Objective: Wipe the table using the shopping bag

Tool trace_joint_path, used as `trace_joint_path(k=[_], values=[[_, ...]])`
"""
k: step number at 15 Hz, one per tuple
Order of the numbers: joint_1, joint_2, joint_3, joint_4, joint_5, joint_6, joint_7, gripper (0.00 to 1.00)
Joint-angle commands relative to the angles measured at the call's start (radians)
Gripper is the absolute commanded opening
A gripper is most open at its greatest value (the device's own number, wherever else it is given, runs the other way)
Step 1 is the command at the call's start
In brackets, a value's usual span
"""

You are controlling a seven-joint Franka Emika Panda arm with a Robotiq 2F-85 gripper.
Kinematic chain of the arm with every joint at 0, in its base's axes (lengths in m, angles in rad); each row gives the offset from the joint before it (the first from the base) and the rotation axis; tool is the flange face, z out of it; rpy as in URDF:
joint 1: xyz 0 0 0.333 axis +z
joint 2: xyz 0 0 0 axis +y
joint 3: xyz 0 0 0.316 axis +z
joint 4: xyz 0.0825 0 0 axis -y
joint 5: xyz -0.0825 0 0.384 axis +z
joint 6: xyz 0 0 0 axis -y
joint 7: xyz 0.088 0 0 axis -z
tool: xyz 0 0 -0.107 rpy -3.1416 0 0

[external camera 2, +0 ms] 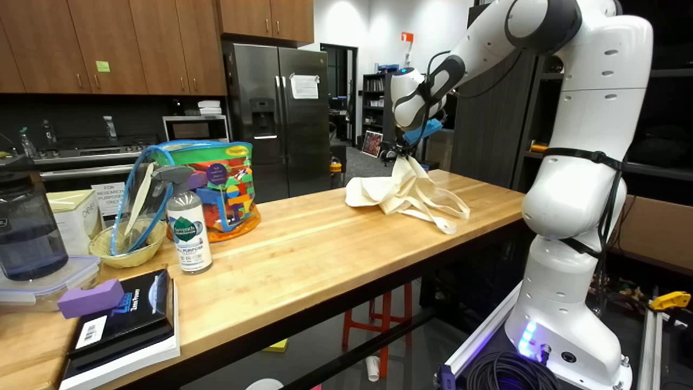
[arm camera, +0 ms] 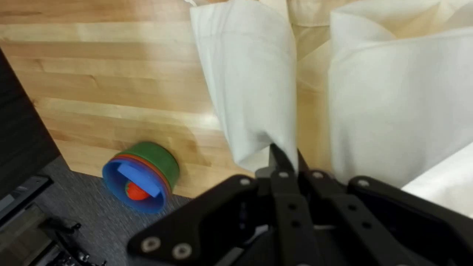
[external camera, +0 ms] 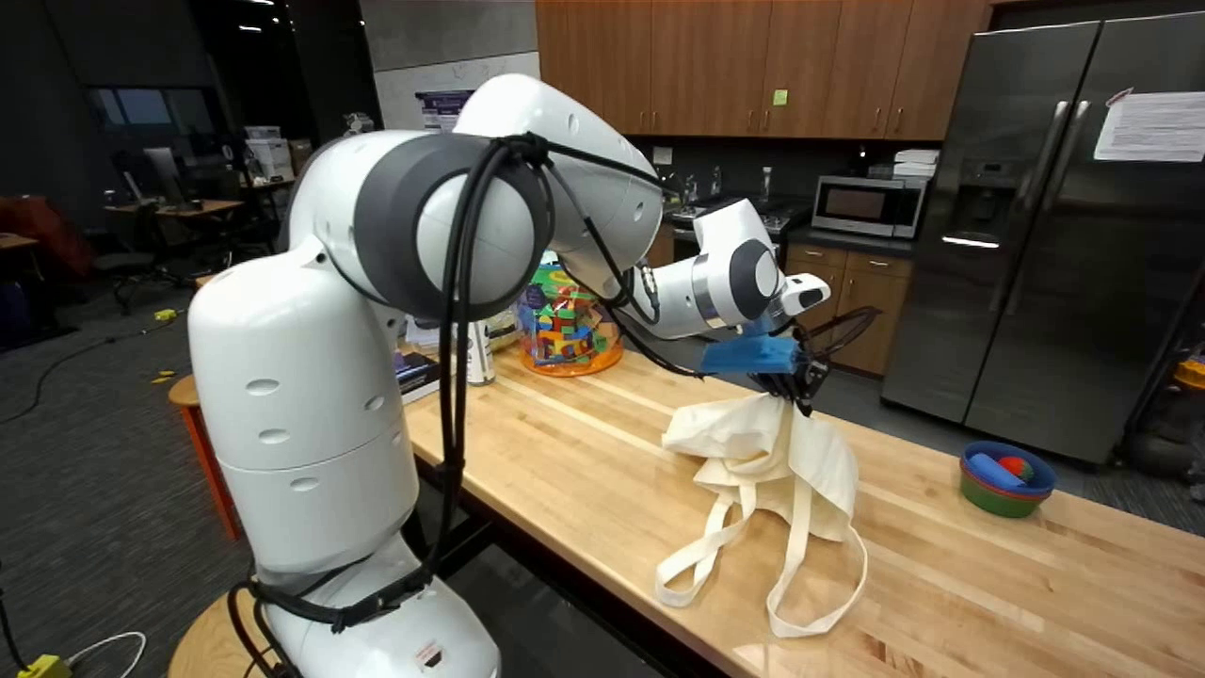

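Cloth: soft cream-white cloth tote bag (external camera: 824,461), limp and wrinkled, falling in broad loose folds from a pinched peak; the gap between folds looks yellower in the wrist view.
Loop handles (external camera: 798,537): long, flat, cream, trailing out from the body and curling on the wood.
Where: on the long light-coloured wooden butcher-block table (external camera: 584,443), the gathered part raised, the lower parts against the planks.
Fingers (arm camera: 279,159): narrow, drawn together on a pinch of the bag, at the tip of the black Robotiq gripper (arm camera: 286,157).
Arm: white Panda arm with dark grey joints (external camera: 311,377), reaching over the table.
Nested bowls, blue, orange and green (external camera: 1003,502): apart from the bag, holding a blue block and a round red piece.
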Motion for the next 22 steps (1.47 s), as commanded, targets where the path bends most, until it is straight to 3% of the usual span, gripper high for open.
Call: trace_joint_path(k=[1,6,11,19,22], values=[[0.024,-0.072,0.029,-0.079,0.071,0.125,0.007,0.0],[0.073,-0.094,0.091,-0.105,0.145,0.22,-0.014,0.0],[0.128,-0.107,0.16,-0.089,0.16,0.242,-0.011,0.0],[0.251,-0.16,0.276,-0.103,0.328,0.245,-0.164,0.0],[0.285,-0.174,0.308,-0.115,0.358,0.188,-0.217,0.0]])
